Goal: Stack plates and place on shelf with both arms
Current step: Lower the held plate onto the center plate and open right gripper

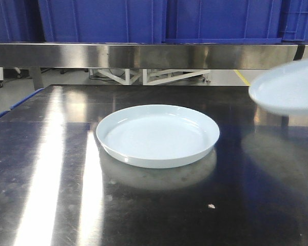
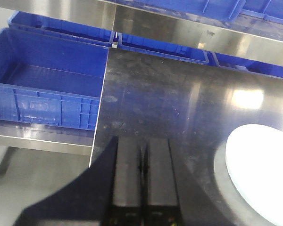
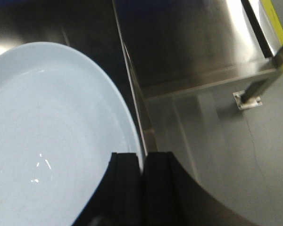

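Observation:
One pale bluish-white plate (image 1: pixel 157 134) lies flat in the middle of the steel table (image 1: pixel 51 169); it also shows at the right edge of the left wrist view, plate (image 2: pixel 262 172). A second plate (image 1: pixel 290 87) hangs blurred and tilted in the air at the right. My right gripper (image 3: pixel 142 157) is shut on the rim of that plate (image 3: pixel 52 136), one finger inside, one outside. My left gripper (image 2: pixel 143 143) is shut with nothing between its fingers, over the table's left part, apart from the lying plate. No arm shows in the front view.
A steel shelf rail (image 1: pixel 143 55) runs across the back with blue crates (image 1: pixel 102 20) on it. A blue bin (image 2: pixel 47 89) sits left of the table. The table's right edge (image 3: pixel 134 94) drops to a grey floor with a frame leg (image 3: pixel 266 75).

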Robot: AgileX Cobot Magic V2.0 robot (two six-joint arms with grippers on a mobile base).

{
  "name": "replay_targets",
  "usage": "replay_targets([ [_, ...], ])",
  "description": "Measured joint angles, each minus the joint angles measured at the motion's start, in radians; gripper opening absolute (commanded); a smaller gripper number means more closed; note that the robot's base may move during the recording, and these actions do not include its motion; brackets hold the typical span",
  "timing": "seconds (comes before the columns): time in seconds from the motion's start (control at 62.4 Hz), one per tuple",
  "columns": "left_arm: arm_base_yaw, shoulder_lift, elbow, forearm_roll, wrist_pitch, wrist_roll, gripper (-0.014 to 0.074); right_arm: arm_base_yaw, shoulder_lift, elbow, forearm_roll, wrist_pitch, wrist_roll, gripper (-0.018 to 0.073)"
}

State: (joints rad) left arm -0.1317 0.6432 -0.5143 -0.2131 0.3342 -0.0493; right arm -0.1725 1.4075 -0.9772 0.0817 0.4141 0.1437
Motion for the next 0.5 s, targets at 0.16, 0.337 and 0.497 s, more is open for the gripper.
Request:
replay_targets([
  [0.16, 0.0, 0.0, 0.0, 0.0, 0.0, 0.0, 0.0101, 0.052, -0.064, -0.022, 0.033, 0.009, 0.0, 0.0055],
  [0.337, 0.0, 0.0, 0.0, 0.0, 0.0, 0.0, 0.0101, 0.183, -0.081, -0.041, 0.044, 0.028, -0.002, 0.0055],
  [0.497, 0.0, 0.0, 0.0, 0.0, 0.0, 0.0, 0.0101, 0.325, -0.081, -0.047, 0.048, 0.025, -0.002, 0.0055],
])
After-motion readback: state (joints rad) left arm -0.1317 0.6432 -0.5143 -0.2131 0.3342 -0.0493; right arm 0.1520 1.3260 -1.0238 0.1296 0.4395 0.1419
